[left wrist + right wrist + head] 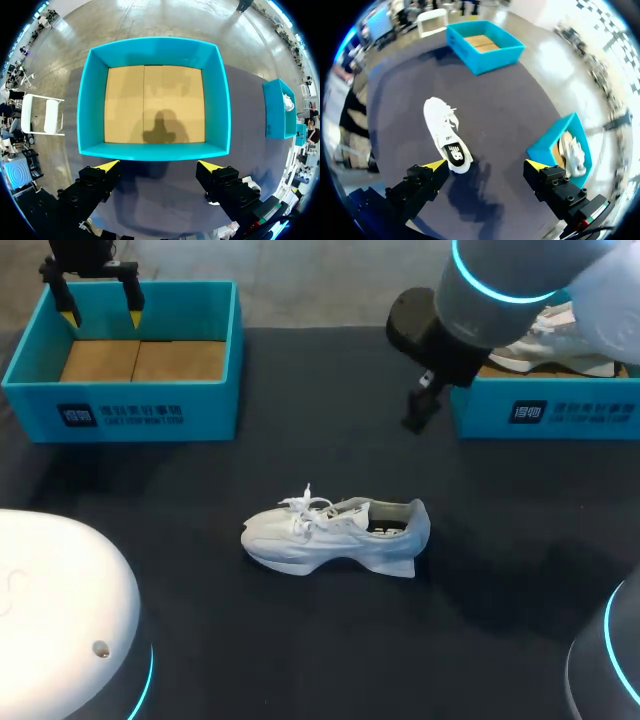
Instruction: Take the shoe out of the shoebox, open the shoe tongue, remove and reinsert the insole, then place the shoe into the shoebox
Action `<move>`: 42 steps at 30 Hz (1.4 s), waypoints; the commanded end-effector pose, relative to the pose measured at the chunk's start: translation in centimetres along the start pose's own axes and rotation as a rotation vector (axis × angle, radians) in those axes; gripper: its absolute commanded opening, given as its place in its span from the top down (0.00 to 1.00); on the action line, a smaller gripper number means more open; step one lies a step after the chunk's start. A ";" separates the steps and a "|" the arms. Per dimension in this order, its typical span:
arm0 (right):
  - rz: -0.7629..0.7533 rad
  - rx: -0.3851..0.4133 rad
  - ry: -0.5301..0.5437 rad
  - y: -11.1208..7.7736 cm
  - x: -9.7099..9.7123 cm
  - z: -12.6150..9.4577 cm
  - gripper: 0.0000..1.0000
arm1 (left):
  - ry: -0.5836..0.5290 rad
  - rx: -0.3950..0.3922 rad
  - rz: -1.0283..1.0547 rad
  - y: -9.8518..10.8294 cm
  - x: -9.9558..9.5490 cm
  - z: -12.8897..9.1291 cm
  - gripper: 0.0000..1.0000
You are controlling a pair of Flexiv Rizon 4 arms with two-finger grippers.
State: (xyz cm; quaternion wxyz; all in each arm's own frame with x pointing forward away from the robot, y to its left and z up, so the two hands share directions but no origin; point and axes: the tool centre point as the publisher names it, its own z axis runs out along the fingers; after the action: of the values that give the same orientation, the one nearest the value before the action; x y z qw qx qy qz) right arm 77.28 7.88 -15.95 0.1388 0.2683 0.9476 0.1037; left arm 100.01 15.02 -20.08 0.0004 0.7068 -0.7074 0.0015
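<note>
The white laced shoe [335, 535] is lying on its sole at the middle of the table [300, 650], its long axis parallel to the near edge and its toe pointing left. The right gripper [485, 165], being held wide open, is nearer. The left gripper [160, 164], equally wide, is being held above the far-left shoebox [130, 412]. A dark insole is perhaps showing.
</note>
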 end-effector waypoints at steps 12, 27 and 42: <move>-0.107 -0.162 0.056 -0.8 -0.3 0.3 0.00 | -0.001 -0.001 0.000 0.0 0.0 0.0 0.00; -0.181 -0.305 0.138 -1.9 -0.2 1.1 0.00 | -0.001 -0.001 0.000 0.0 0.0 0.0 0.00; -0.230 -0.443 0.196 -7.9 1.2 4.6 0.00 | -0.001 -0.001 0.000 0.0 0.0 0.0 0.00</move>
State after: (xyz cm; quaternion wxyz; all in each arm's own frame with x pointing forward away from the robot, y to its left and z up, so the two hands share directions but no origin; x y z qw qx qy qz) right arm 75.34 3.93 -21.12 0.0871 0.1155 0.9618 0.2324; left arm 100.01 15.02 -20.08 0.0004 0.7068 -0.7074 0.0015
